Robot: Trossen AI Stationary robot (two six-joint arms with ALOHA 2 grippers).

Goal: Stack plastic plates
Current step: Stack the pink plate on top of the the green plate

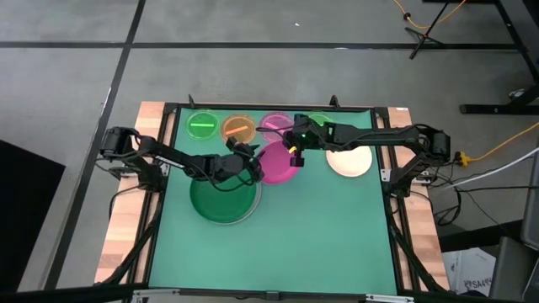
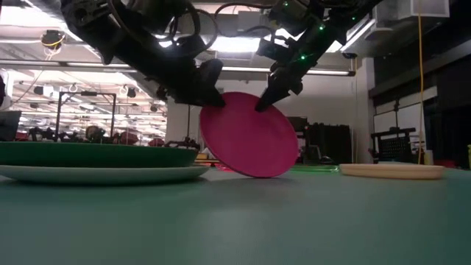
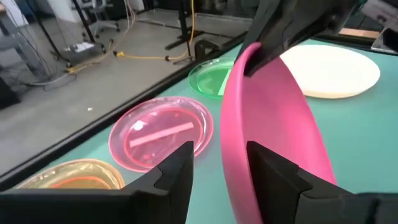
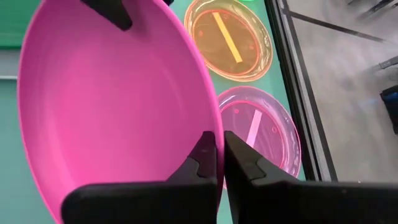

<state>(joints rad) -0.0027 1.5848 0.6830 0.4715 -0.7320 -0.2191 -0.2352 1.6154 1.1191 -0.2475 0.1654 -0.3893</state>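
Observation:
A magenta plate stands tilted on its lower rim on the green mat. My right gripper is shut on its raised rim. My left gripper is open, its fingers on either side of the same rim, toward the table's left. A dark green plate lies on a white plate near the left gripper. A cream plate lies flat to the right. Small translucent plates line the far edge: green, orange, pink and another green. My left gripper has the magenta plate's rim between its open fingers; whether a finger touches the plate I cannot tell. My right gripper pinches the plate's raised rim between its two fingers, slanting down from above and from the table's right. The plate is tilted, its lower rim on the mat.
A dark frame borders the mat on all sides. The near half of the mat holds nothing. The small plates sit just behind the magenta plate. Cables and stands are on the floor beyond the table.

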